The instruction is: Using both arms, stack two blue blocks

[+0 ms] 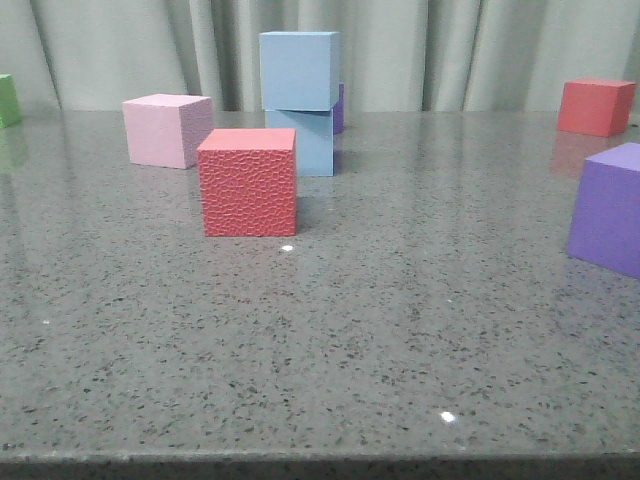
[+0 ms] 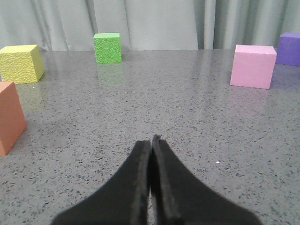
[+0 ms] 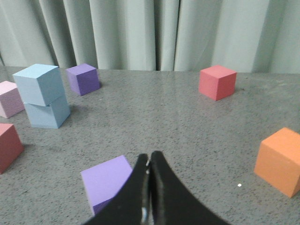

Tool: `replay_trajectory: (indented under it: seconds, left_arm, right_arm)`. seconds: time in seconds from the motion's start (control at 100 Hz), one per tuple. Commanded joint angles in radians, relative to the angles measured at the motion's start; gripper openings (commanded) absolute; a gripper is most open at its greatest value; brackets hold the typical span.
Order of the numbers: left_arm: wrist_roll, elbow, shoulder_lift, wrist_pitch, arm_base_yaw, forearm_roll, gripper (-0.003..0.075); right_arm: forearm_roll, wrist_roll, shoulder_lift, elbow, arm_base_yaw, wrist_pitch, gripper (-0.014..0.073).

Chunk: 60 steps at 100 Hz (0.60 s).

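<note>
where one blue block (image 1: 299, 70) tops another (image 1: 308, 142), no writing shows

We see a grey speckled table (image 1: 330, 340) running far back to a pale grey-green curtain (image 1: 450, 50) hanging in folds across the whole width. Small bright light spots (image 1: 448, 416) glint on the glossy surface near us.

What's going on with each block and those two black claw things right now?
upper blue block: stacked on the lower one, twisted slightly askew
lower blue block: on the table, carrying the upper one
red textured cube: standing alone in front of the stack
left gripper: shut, empty
right gripper: shut, empty
</note>
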Motion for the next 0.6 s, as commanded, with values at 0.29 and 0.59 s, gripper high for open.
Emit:
replay_trajectory:
  seconds: [0.29, 0.59]
  left_arm:
    - [-0.007, 0.003, -0.033, -0.078, 0.002, -0.010, -0.0018]
    - [-0.007, 0.003, -0.033, -0.078, 0.002, -0.010, -0.0019]
  right_arm:
    - [-0.022, -0.015, 0.012, 0.086, -0.132, -0.255, -0.0113]
    - [0.283, -0.251, 0.012, 0.272, -0.421, -0.684, -0.0113]
